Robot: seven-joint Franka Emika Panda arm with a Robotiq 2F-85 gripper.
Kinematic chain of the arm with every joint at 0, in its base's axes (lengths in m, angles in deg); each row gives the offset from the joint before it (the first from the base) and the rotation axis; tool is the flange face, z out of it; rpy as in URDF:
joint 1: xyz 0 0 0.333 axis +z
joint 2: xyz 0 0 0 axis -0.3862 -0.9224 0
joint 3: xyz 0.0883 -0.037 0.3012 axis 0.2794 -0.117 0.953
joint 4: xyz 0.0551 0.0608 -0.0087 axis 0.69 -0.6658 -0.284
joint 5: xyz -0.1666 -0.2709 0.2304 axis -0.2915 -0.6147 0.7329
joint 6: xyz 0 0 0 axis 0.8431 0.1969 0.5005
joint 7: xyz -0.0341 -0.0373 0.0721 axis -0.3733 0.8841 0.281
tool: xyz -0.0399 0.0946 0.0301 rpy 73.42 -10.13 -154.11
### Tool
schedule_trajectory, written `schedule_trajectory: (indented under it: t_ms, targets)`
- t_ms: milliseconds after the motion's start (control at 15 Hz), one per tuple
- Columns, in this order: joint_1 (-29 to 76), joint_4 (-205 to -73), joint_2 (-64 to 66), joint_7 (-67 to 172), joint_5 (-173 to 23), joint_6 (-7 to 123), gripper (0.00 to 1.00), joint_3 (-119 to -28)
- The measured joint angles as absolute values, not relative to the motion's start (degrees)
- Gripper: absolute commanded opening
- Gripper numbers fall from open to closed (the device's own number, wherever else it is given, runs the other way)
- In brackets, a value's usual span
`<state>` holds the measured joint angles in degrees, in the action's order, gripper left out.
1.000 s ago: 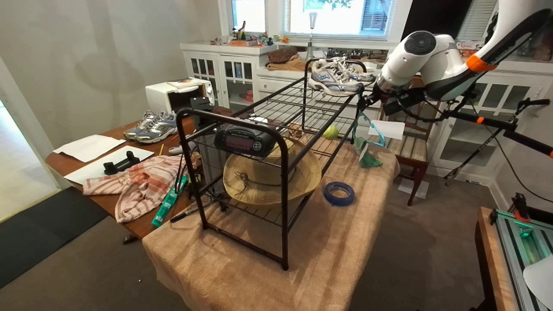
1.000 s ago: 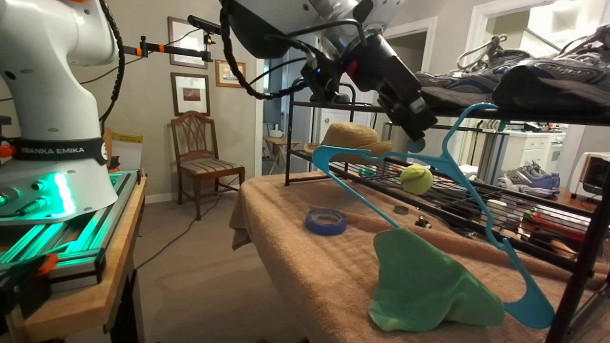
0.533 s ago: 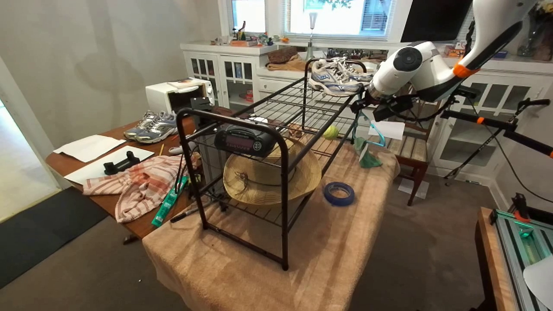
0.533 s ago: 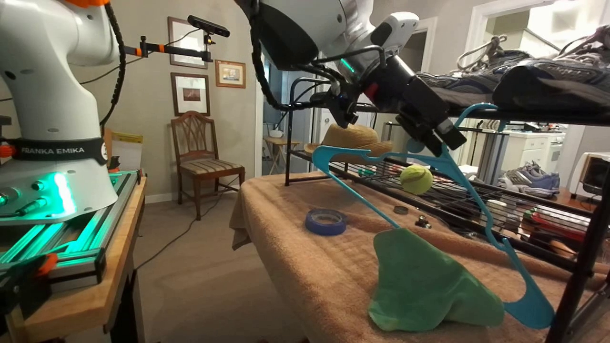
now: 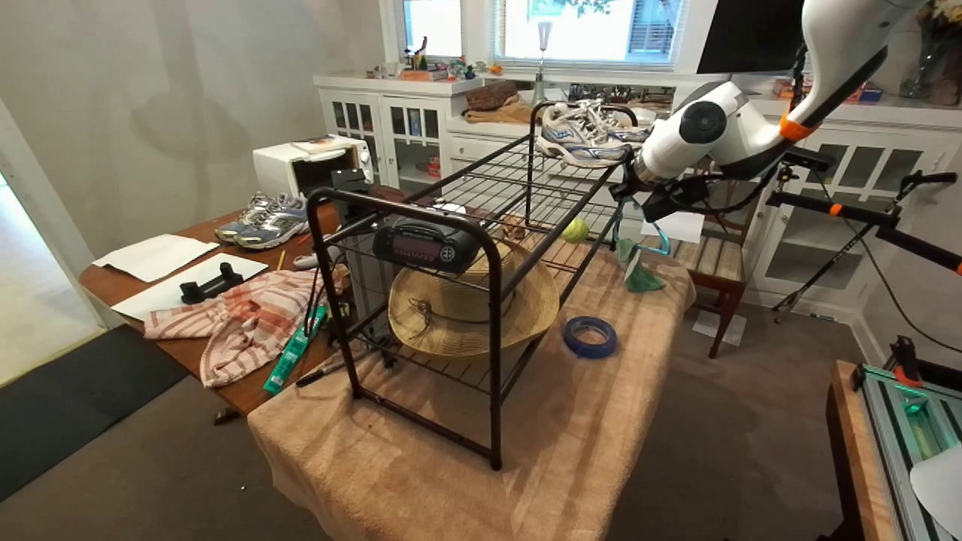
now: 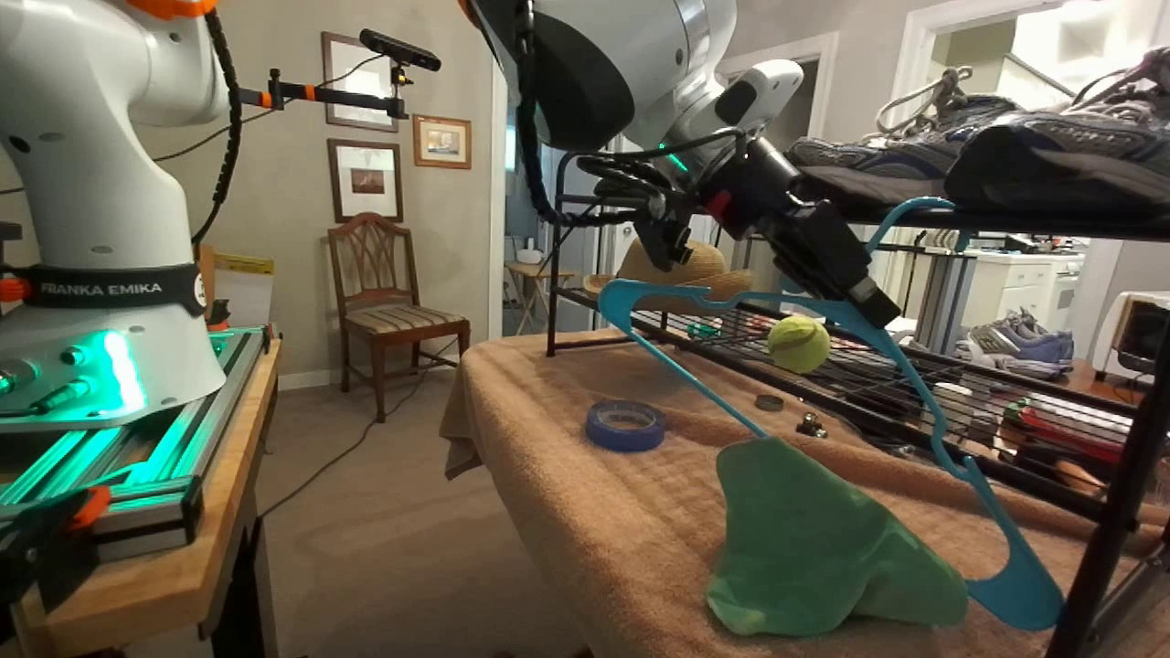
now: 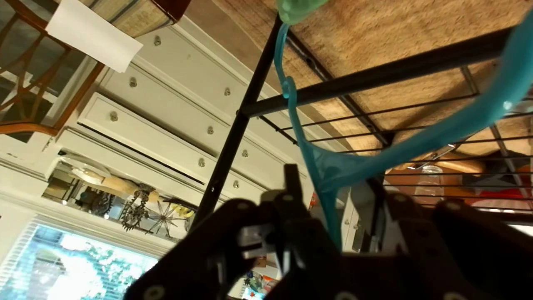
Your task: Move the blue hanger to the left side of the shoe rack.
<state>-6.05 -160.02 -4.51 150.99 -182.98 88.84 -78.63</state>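
Hanging on shoe rack [image 5: 494, 293]: blue hanger [image 6: 908, 367] (green piece [image 6: 823, 548] partly hiding its bar); tool [image 7: 333, 179] closing astride hanger; sneakers [image 6: 1051, 155] above.

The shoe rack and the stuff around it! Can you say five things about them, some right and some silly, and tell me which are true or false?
1. The blue hanger hangs from the shoe rack. True.
2. A red ball is in the rack. False: the ball is yellow-green.
3. The straw hat is lower than the shoes on the rack. True.
4. A roll of tape sits up by those shoes. False: the blue tape roll lies down on the tan cloth.
5. The robot's jaws are shut. False: the wrist view shows them open, with part of the hanger between them.
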Motion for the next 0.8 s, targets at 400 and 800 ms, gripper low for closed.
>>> schedule_trajectory:
  t_ms: [400, 800]
  targets:
    - [-6.4, -160.4, -4.5, 154.4, -185.6, 88.8, 0.02, -78.6]
    - [-6.5, -161.1, -3.6, 160.6, -191.0, 88.8, 0.02, -78.1]
